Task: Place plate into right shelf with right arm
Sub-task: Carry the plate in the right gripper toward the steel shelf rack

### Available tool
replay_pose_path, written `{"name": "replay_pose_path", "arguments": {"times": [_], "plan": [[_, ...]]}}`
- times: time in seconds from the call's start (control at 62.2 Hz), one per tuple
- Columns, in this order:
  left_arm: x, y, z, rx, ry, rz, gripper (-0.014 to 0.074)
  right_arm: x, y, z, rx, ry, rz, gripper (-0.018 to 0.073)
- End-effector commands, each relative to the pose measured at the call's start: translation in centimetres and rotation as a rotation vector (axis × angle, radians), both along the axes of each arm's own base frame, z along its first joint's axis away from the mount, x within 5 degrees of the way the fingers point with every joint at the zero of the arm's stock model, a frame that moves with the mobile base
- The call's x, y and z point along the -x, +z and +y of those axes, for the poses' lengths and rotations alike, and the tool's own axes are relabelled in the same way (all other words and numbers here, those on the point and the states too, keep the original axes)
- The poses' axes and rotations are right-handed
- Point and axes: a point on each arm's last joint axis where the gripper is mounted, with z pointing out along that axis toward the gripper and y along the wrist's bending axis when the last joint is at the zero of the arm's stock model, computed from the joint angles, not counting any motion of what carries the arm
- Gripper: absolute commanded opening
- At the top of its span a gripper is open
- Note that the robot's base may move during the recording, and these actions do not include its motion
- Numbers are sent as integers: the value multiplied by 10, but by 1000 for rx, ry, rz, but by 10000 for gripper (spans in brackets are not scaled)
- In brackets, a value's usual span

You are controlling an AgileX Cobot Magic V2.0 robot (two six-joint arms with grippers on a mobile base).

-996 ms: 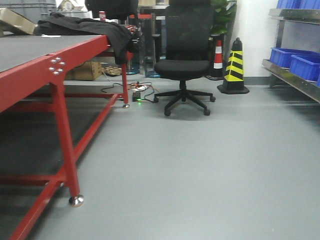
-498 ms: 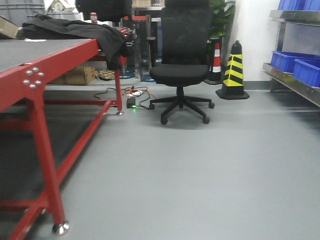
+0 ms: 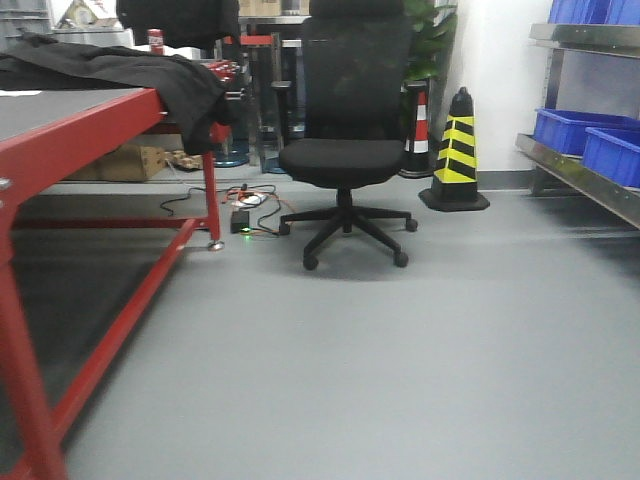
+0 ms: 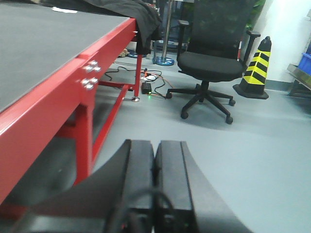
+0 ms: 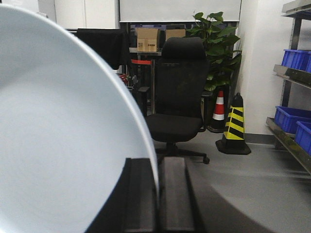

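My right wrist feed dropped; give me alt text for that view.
A pale blue-white plate fills the left half, clamped edge-on in the jaws of the right gripper. Beyond stand a black office chair, a striped cone and, far right, the steel shelf.

The round, shallow white plate with a pale blue tint (image 5: 58,136), clamped between the jaws of the right gripper (image 5: 158,167), looked glossy and smooth. Those jaws, like the closed pair of the left gripper (image 4: 155,145), were matt black plastic. Ahead and right of the right jaws, the shiny stainless-steel shelf (image 5: 285,139) held smooth blue plastic bins (image 5: 286,119). Left of the left jaws, the red painted metal table (image 4: 104,58) had a matt dark grey top.
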Motion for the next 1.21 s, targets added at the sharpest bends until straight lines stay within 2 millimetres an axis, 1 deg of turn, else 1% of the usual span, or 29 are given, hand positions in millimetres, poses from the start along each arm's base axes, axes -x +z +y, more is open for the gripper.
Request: {"name": "replay_pose_path", "arguments": {"times": [0.0,1.189], "plan": [[1,5,1,18,9,-89,-128,3,18,-2,-19,-22,-118,56],[1,5,1,18,9,-89,-128,3,18,-2,-19,-22,-118,56]]}}
